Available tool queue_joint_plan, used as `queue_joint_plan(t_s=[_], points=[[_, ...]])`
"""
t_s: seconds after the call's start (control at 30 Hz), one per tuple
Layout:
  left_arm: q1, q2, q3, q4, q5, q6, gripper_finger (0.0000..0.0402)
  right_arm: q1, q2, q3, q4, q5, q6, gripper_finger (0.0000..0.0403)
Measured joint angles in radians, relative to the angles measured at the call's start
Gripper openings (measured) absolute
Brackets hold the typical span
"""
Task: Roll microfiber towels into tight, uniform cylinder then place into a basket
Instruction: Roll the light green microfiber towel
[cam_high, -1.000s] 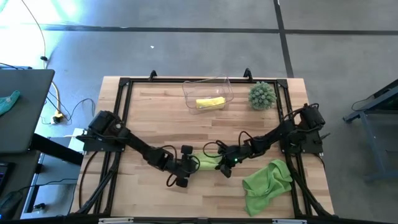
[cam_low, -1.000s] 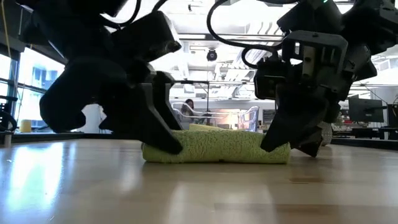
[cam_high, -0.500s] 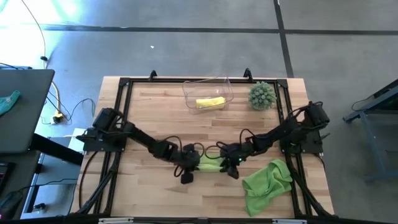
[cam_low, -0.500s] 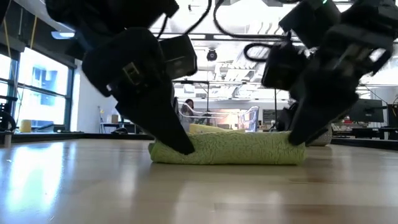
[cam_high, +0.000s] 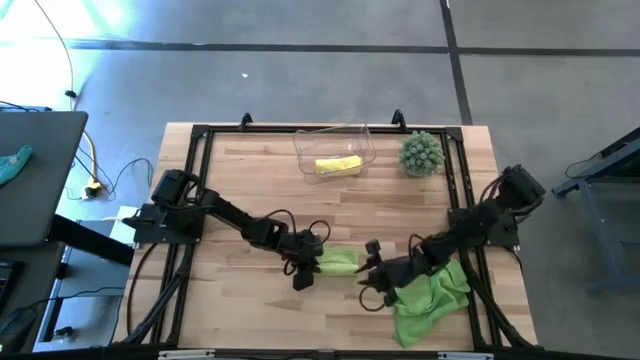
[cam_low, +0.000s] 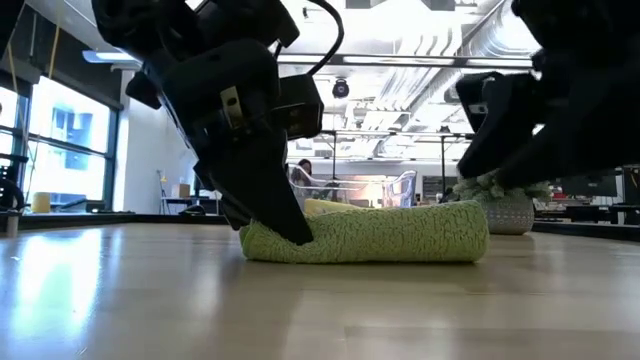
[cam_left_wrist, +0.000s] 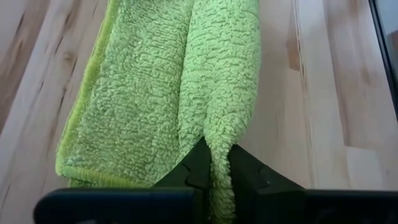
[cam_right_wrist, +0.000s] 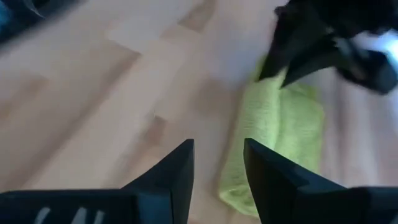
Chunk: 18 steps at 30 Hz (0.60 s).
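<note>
Lime green rolled towel (cam_high: 338, 262) is lying on the wooden table (cam_high: 250, 190), a bit toward the front edge from the clear basket (cam_high: 335, 152). My left claw (cam_high: 305, 270) is pinched shut on one end of that roll; in the wrist view my two fingers (cam_left_wrist: 198, 167) squeeze a fold of the fuzzy cloth between them, and low down the fingers press right into the roll's end (cam_low: 365, 237).

My right claw (cam_high: 372, 290) is off the roll, just past its other end, with the fingers (cam_right_wrist: 180, 163) parted and nothing between them. It's hanging over bare wood, right beside the loose green towel (cam_high: 432, 295), which sits crumpled near the table's front right corner.

Yellow towel (cam_high: 338, 165) is inside the basket, at the back of the table. Spiky green ball plant (cam_high: 421, 153) sits just beside the basket, on its right.
</note>
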Motion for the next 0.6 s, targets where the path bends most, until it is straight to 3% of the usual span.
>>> queue_joint_plan(t_s=[0.1, 0.37, 0.6], points=[[0.004, 0.001, 0.0, 0.002, 0.002, 0.0, 0.0024, 0.016, 0.06, 0.001, 0.046, 0.087, -0.02, 0.0133], [0.006, 0.001, -0.002, 0.007, -0.002, -0.013, 0.0025, -0.016, 0.196, 0.003, 0.112, 0.1, 0.009, 0.0133], [0.001, -0.008, -0.003, 0.013, 0.008, 0.02, 0.005, -0.061, 0.233, 0.008, 0.118, 0.103, 0.191, 0.0133]])
